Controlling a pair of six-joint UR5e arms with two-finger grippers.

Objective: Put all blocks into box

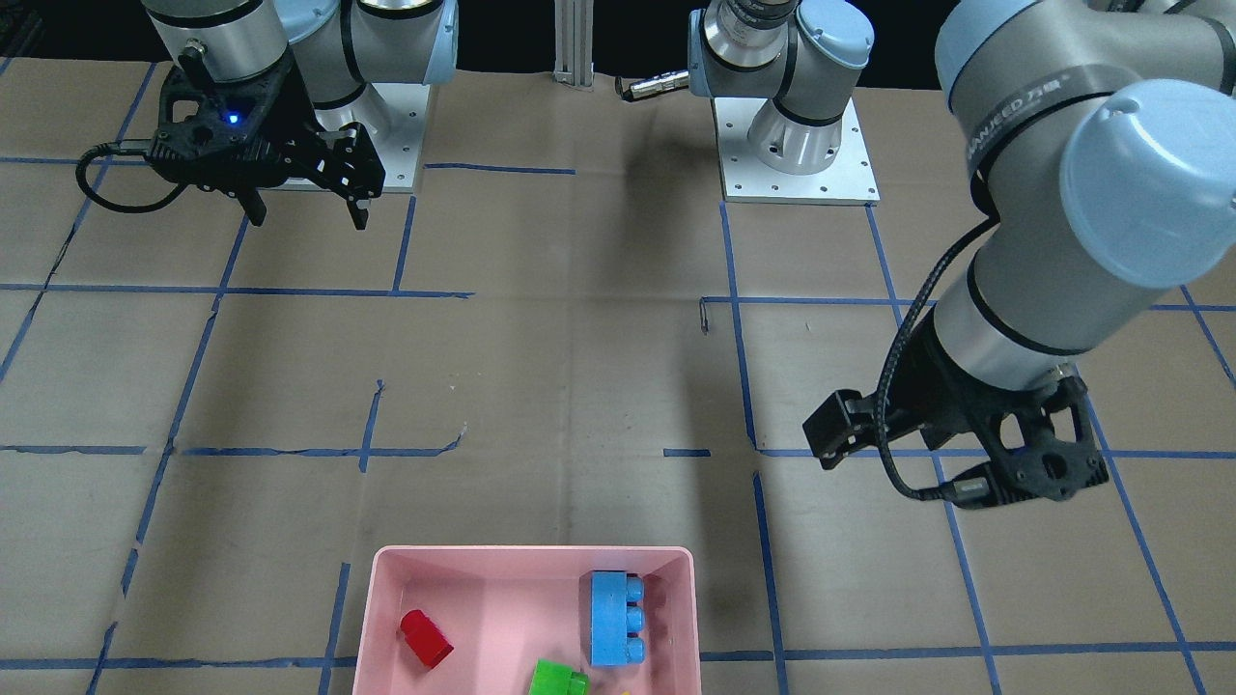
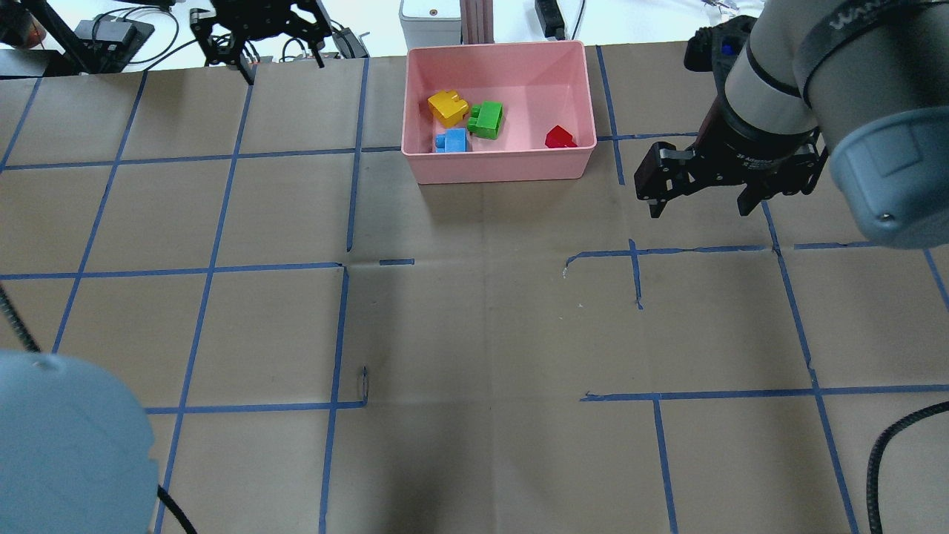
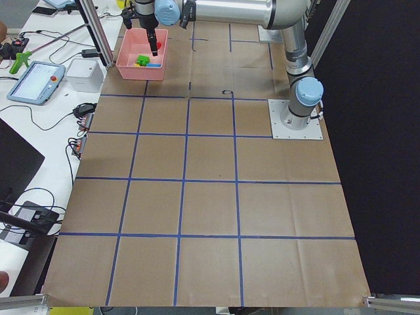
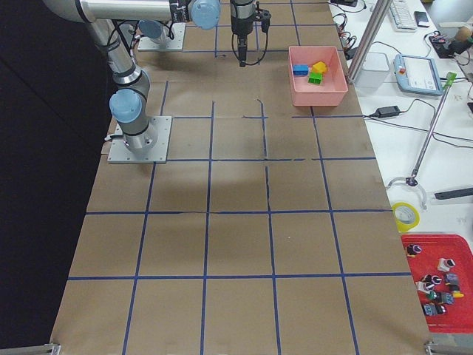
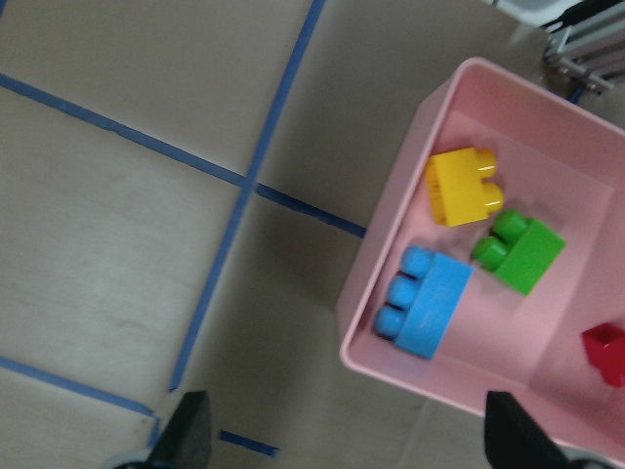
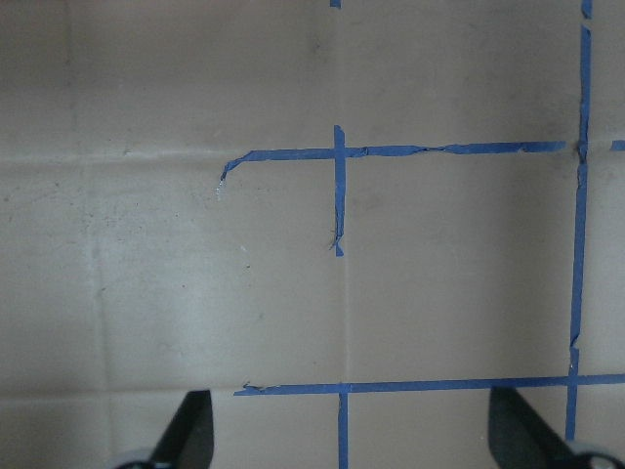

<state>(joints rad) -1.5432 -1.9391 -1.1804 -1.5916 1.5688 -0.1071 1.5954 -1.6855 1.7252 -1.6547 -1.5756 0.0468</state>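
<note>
All four blocks lie inside the pink box (image 2: 497, 167): yellow (image 2: 448, 107), green (image 2: 487, 119), blue (image 2: 451, 140) and red (image 2: 560, 138). The left wrist view shows them too: yellow (image 5: 464, 186), green (image 5: 520, 254), blue (image 5: 425, 303), and red (image 5: 607, 352) at the edge. My left gripper (image 2: 282, 63) hangs open and empty above the table, left of the box (image 5: 386, 244). My right gripper (image 2: 699, 211) is open and empty, raised to the right of the box, over bare paper with a tape cross (image 6: 339, 156).
Brown paper with blue tape grid lines (image 2: 348, 208) covers the table. A white device (image 2: 430, 22) and a metal post (image 2: 474, 18) stand just behind the box. My left arm's elbow (image 2: 67, 445) fills the overhead view's near left corner. The arm bases (image 1: 797, 145) sit at the robot's side.
</note>
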